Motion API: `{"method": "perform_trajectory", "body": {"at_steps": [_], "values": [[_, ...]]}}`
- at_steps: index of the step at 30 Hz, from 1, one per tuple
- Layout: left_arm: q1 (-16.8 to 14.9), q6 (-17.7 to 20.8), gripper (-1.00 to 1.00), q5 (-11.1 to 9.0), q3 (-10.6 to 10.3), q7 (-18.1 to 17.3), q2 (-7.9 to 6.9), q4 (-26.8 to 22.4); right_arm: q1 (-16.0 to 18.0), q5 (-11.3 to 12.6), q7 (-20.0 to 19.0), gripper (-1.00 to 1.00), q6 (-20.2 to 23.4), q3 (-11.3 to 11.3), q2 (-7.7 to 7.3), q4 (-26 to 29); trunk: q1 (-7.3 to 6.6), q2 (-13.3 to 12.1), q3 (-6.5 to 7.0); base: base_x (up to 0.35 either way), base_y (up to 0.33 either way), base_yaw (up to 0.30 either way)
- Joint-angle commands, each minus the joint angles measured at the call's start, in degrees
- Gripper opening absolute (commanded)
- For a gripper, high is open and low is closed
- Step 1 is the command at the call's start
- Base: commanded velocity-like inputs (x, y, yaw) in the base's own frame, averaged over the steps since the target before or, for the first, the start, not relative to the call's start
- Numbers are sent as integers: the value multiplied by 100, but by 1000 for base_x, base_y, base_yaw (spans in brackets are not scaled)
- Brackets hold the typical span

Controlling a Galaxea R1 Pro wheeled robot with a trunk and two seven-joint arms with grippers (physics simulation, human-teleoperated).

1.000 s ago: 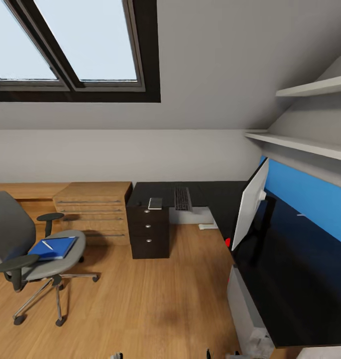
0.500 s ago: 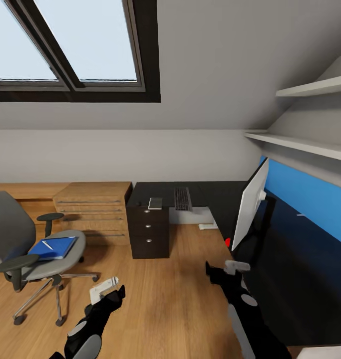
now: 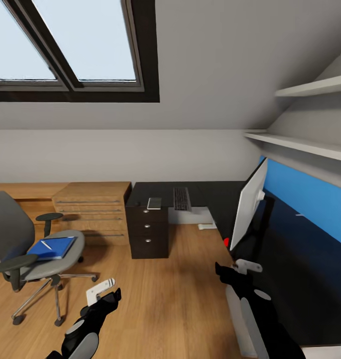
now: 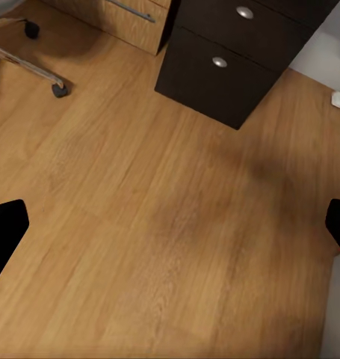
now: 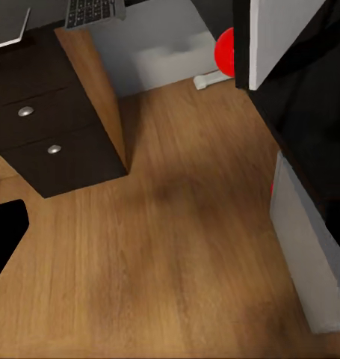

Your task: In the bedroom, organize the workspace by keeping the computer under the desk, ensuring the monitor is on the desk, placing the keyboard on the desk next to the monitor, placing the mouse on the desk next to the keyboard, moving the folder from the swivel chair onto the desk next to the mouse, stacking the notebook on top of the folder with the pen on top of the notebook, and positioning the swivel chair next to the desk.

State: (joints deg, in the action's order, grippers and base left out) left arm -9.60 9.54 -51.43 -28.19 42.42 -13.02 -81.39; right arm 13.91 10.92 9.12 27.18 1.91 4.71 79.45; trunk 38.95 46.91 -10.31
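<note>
The swivel chair (image 3: 25, 252) stands on the wood floor at the left, with the blue folder (image 3: 53, 248) on its seat and the pen (image 3: 47, 245) lying on the folder. Across the room the black desk (image 3: 210, 192) carries the keyboard (image 3: 181, 198), a small grey rectangle that looks like the notebook (image 3: 154, 203), and the monitor (image 3: 247, 209), seen edge-on. The pale computer (image 5: 304, 254) stands under the desk at the right. My left gripper (image 3: 106, 293) (image 4: 170, 224) hangs open over bare floor. My right gripper (image 3: 234, 269) is open beside the desk edge, one finger (image 5: 4, 235) showing.
A black three-drawer unit (image 3: 148, 232) sits under the desk's left end, beside a light-wood drawer chest (image 3: 93, 212). A small white thing (image 3: 207, 226) lies on the floor under the desk. White shelves (image 3: 310, 144) and a blue wall panel (image 3: 310, 199) line the right wall. Open floor (image 3: 160, 299) lies ahead.
Both arms have risen from below into the head view. In the last half second the right gripper shifted slightly right. The chair and the desk things have not moved.
</note>
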Motion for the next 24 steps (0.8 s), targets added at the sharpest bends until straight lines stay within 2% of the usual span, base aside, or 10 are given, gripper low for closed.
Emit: {"method": "perform_trajectory", "body": {"at_steps": [1,11,16,17,24], "values": [[-7,19,100,0,-19,43,-4,-4,3,59,38,100,24,4,-4,8,1,7,-9,0,-189,0],[-7,-147,100,275,-530,70,-6,53,0,53,38,100,15,11,-61,-47,1,7,-9,0,-276,2],[-7,-172,100,306,-601,72,-6,107,-1,1,31,100,-17,2,-80,-172,1,7,-9,0,-306,69],[-7,-177,100,316,-615,73,-7,117,1,-117,24,100,-24,-7,-91,-200,1,7,-9,0,-311,197],[-7,-181,100,318,-631,69,0,129,1,-260,25,100,-82,-29,-81,-217,1,7,-9,0,-314,243]]}}
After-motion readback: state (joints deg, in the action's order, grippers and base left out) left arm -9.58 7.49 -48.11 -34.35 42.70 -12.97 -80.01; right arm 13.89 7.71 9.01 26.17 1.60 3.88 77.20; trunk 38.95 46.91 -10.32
